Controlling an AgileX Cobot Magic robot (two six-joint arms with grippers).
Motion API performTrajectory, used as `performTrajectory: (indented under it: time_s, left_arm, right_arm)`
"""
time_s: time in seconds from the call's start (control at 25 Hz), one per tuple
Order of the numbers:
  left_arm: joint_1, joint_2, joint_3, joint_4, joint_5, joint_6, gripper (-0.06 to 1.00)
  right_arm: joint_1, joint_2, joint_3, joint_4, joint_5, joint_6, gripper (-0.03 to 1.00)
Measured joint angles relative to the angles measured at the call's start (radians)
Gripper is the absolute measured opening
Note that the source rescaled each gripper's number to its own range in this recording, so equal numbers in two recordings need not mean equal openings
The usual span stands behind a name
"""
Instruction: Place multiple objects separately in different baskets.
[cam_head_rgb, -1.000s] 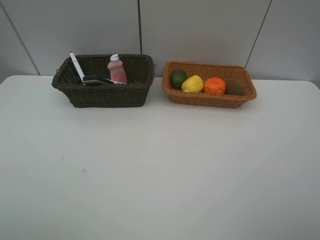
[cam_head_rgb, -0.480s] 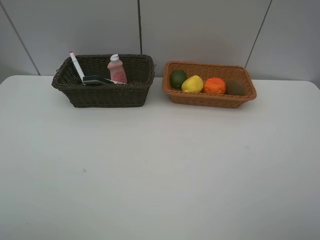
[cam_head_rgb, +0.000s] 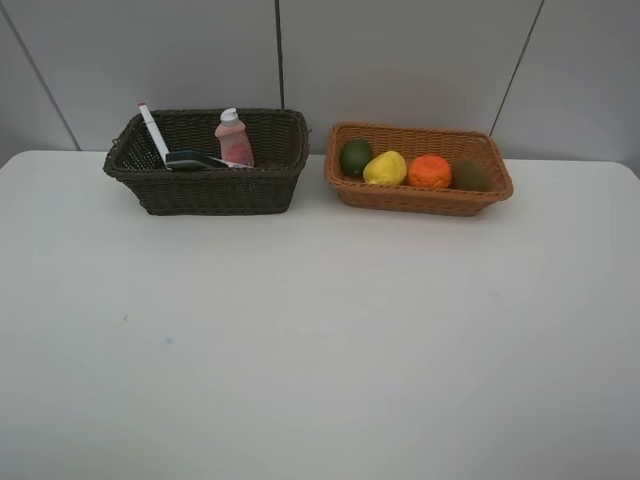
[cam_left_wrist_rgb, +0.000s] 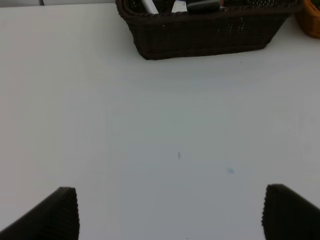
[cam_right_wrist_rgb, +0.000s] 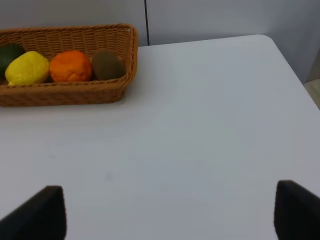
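Note:
The dark brown basket (cam_head_rgb: 262, 185) stands at the back left and holds the white marker (cam_head_rgb: 153, 131), the small pink bottle (cam_head_rgb: 234, 139) and a dark item with a white part (cam_head_rgb: 192, 160) lying flat. The light orange-tan basket (cam_head_rgb: 420, 198) at the back right holds the green lime (cam_head_rgb: 355, 157), the yellow lemon (cam_head_rgb: 385, 168), the orange (cam_head_rgb: 429, 171) and the brown kiwi (cam_head_rgb: 470, 175). No arm shows in the exterior view. My left gripper (cam_left_wrist_rgb: 170, 212) is open and empty over bare table, short of the dark basket (cam_left_wrist_rgb: 205, 35). My right gripper (cam_right_wrist_rgb: 170, 212) is open and empty, near the tan basket (cam_right_wrist_rgb: 65, 92).
The white table (cam_head_rgb: 320, 330) reaches the grey panelled wall (cam_head_rgb: 400, 60) behind the baskets. In the right wrist view the table's corner (cam_right_wrist_rgb: 270, 40) and side edge lie beside the tan basket.

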Motion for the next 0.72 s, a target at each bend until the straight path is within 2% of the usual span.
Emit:
performTrajectory:
  time_s: [0.72]
  left_arm:
    - [0.0,0.0,0.0,0.0,0.0,0.0,0.96]
  right_arm:
    - [0.0,0.0,0.0,0.0,0.0,0.0,0.96]
